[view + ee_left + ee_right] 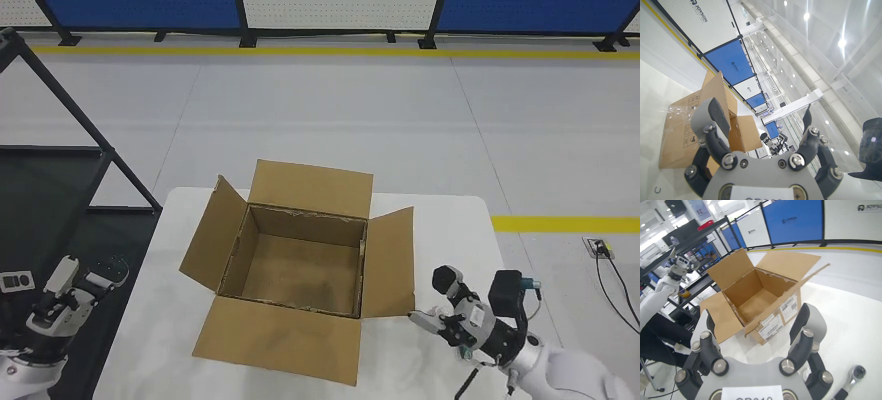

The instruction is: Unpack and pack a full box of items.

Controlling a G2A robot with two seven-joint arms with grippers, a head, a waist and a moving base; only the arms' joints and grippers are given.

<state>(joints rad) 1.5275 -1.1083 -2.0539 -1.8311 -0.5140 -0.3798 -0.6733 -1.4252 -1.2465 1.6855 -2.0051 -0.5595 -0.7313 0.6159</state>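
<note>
We hold our left gripper [762,106] and right gripper [756,310] wide open, gripping nothing, either side of the box [310,188].
The box stands upright mid-table [440,225], four flaps folded out, bare cardboard floor showing. Left gripper sits off the table's left edge, well apart from the box; right gripper hangs near its right flap.
</note>
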